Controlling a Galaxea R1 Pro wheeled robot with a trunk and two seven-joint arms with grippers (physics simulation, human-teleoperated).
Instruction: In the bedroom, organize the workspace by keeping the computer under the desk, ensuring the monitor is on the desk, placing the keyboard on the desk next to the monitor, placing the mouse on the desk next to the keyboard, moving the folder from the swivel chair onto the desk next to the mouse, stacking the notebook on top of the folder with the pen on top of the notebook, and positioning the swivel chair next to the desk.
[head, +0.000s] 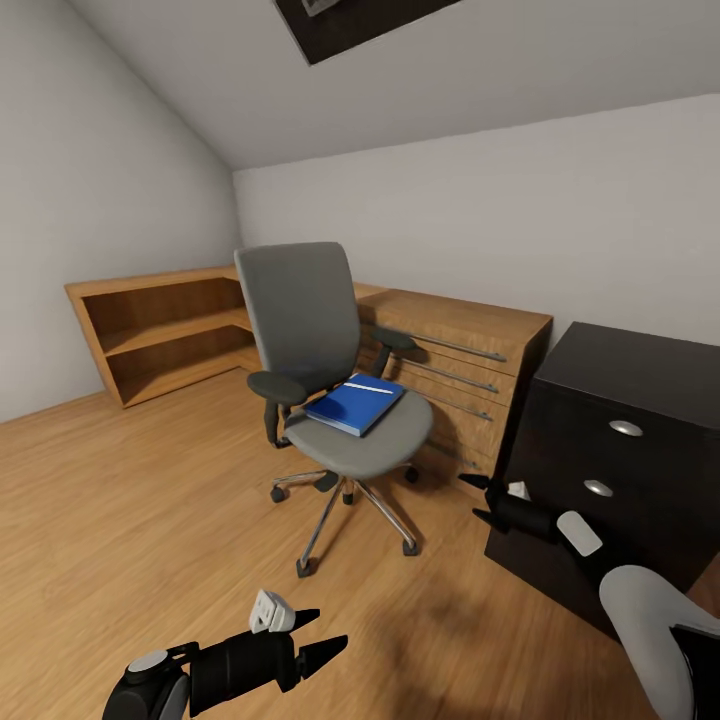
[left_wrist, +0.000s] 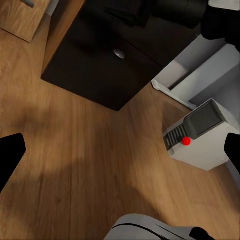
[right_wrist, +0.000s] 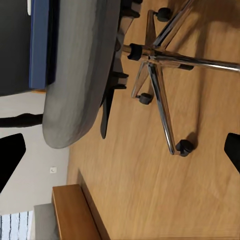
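Note:
The grey swivel chair (head: 300, 330) stands mid-room on the plank floor, with the blue folder (head: 356, 403) lying flat on its seat. The desk's dark drawer unit (head: 610, 450) is at the right. My right gripper (head: 472, 499) hangs open between the chair and the drawers, a little below seat height. Along its fingers I see the chair seat (right_wrist: 80, 75), the folder's edge (right_wrist: 39, 45) and the star base (right_wrist: 160, 65). My left gripper (head: 325, 630) is open low over the floor. Its view takes in the grey computer (left_wrist: 200, 137) with its red light, standing beside the drawer unit (left_wrist: 100, 65).
A low light-wood cabinet (head: 450, 350) runs along the back wall behind the chair, and an open wooden shelf (head: 160, 325) stands at the left. White desk legs (left_wrist: 200, 70) rise by the computer. Bare floor (head: 120, 520) lies to the left of the chair.

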